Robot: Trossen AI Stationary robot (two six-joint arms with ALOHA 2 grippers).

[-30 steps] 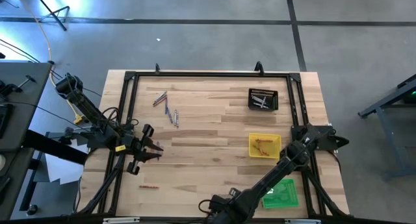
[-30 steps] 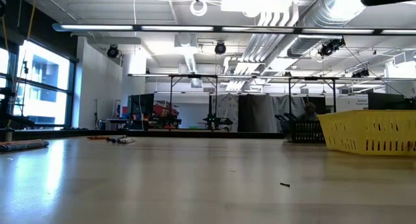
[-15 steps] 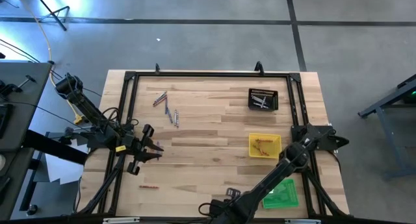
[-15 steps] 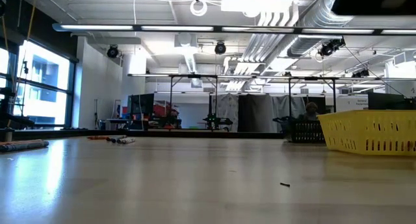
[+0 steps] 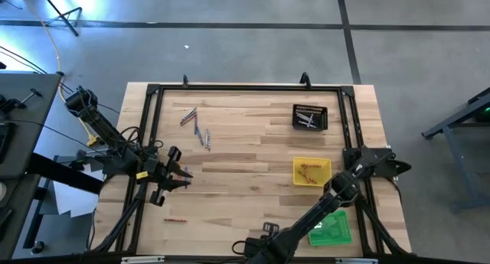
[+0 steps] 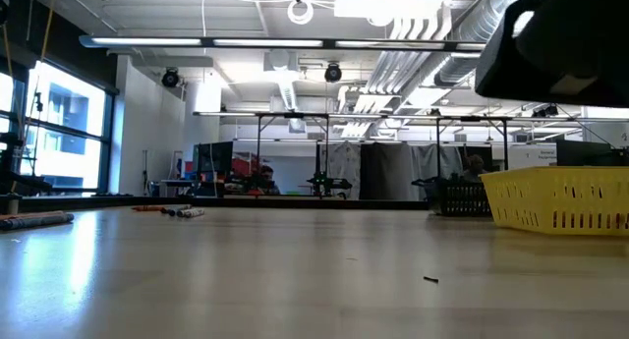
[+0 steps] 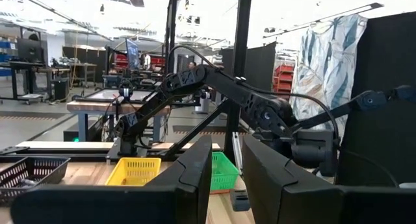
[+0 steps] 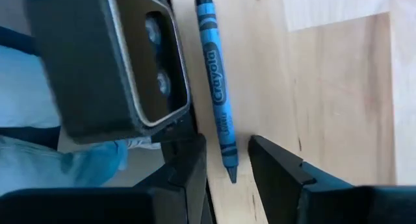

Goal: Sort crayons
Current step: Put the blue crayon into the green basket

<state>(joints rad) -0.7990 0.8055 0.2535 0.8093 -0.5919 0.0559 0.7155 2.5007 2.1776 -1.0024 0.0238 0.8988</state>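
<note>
Crayon (image 8: pixel 218 87), blue, at our right gripper (image 8: pixel 227 160), fingers spread, lower centre of frame, left gripper (image 5: pixel 182 177) spread, mid-left.

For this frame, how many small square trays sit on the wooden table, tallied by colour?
Black square plastic tray: 1
Yellow square plastic tray: 1
Green square plastic tray: 1
Total: 3
</note>
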